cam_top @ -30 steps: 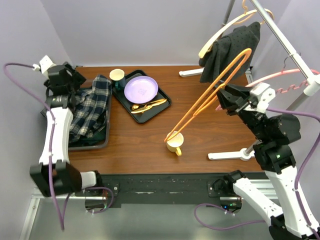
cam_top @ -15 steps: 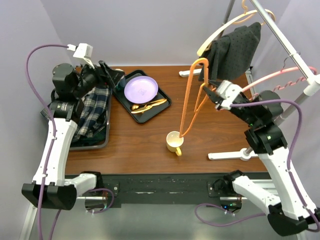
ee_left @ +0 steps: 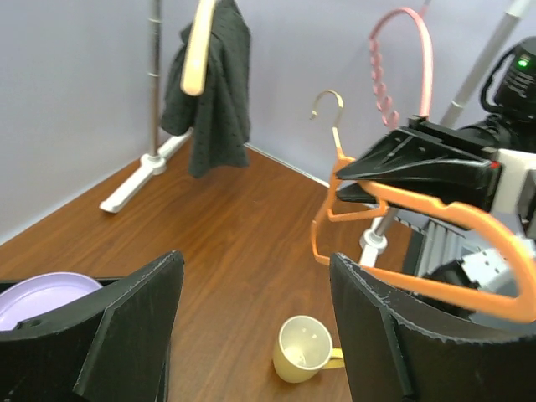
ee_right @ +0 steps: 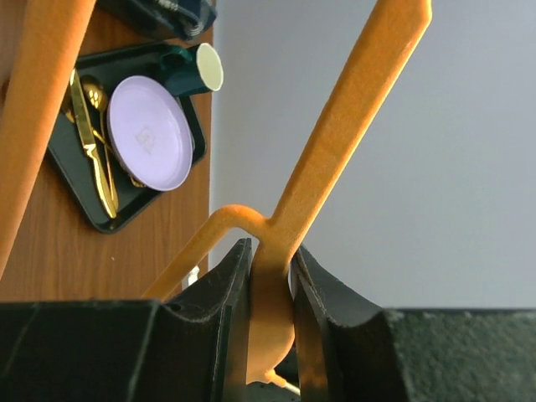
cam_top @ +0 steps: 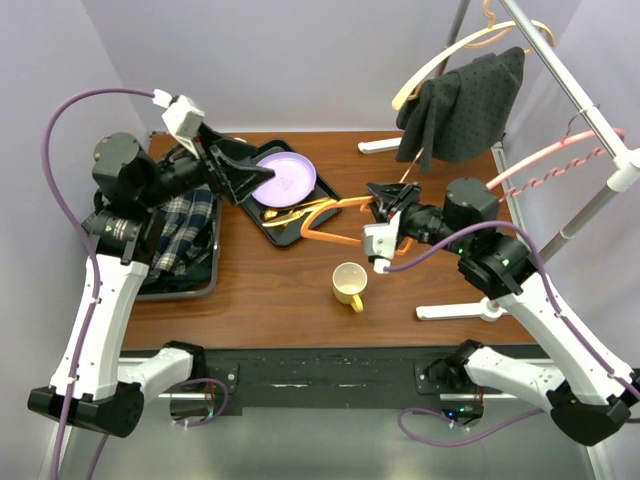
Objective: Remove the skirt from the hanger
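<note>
Top external: right hand clamps the orange hanger just beyond the yellow cup.
Left hand is raised, fingers spread wide, well left of the cup.

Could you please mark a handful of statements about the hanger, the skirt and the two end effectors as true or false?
1. The right end effector is shut on the orange hanger. True.
2. The plaid skirt hangs on the orange hanger. False: it lies in the dark bin at the left, and the hanger is bare.
3. The left end effector is open and holds nothing. True.
4. The yellow cup lies on its side. False: it stands upright on the table.
5. A dark garment hangs on the cream hanger. True.
</note>
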`<state>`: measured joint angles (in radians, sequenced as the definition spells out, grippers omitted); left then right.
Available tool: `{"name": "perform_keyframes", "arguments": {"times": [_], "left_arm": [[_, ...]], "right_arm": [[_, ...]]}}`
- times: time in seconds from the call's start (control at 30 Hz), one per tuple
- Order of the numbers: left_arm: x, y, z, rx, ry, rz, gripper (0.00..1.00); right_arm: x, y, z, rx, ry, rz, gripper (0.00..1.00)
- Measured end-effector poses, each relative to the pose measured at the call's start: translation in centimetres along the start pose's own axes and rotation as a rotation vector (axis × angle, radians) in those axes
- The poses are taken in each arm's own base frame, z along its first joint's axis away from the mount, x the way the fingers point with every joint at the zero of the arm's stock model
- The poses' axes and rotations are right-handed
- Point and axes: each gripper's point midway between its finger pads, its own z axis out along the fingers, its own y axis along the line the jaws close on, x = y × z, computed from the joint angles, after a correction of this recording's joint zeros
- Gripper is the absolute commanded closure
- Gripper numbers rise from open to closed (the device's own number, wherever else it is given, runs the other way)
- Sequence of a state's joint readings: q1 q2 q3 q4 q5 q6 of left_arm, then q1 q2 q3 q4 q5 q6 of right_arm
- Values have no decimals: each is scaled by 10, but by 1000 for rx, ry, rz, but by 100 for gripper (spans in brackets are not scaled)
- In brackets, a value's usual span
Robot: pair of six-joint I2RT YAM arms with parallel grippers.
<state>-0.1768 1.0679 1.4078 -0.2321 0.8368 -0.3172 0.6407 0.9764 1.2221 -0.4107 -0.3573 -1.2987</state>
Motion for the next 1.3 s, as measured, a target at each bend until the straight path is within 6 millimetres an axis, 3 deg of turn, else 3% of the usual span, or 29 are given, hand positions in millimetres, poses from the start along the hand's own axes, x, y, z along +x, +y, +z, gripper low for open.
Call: {"name": "perform_keyframes", "arguments": {"times": [0.33,0.6,0.7,0.8,0.83,1.0,1.03,1.07,1.23,1.3], "left_arm": [[30,-30,19,136,98,-26,26],[56,-43,23,202,183,-10,30],[73,-40,29,204,235,-23,38],[95,-35,37,206,300,-51,53],[102,-33,40,204,324,-60,64],[128,-31,50,186,406,-80,78],[130,-32,50,185,417,-83,92],[132,-33,51,184,425,-82,100],[130,-34,55,178,429,-63,100],[130,-31,56,160,426,-67,100]], "right_arm": [[25,34,22,-133,163,-88,100],[35,43,31,-164,215,-88,100],[34,44,35,-169,218,-85,100],[34,43,36,-169,230,-84,100],[35,42,36,-167,234,-85,100],[37,40,36,-164,262,-90,100],[38,40,36,-163,267,-91,100],[37,39,36,-163,269,-91,100],[39,38,34,-157,286,-93,100],[39,36,33,-151,285,-92,89]]}}
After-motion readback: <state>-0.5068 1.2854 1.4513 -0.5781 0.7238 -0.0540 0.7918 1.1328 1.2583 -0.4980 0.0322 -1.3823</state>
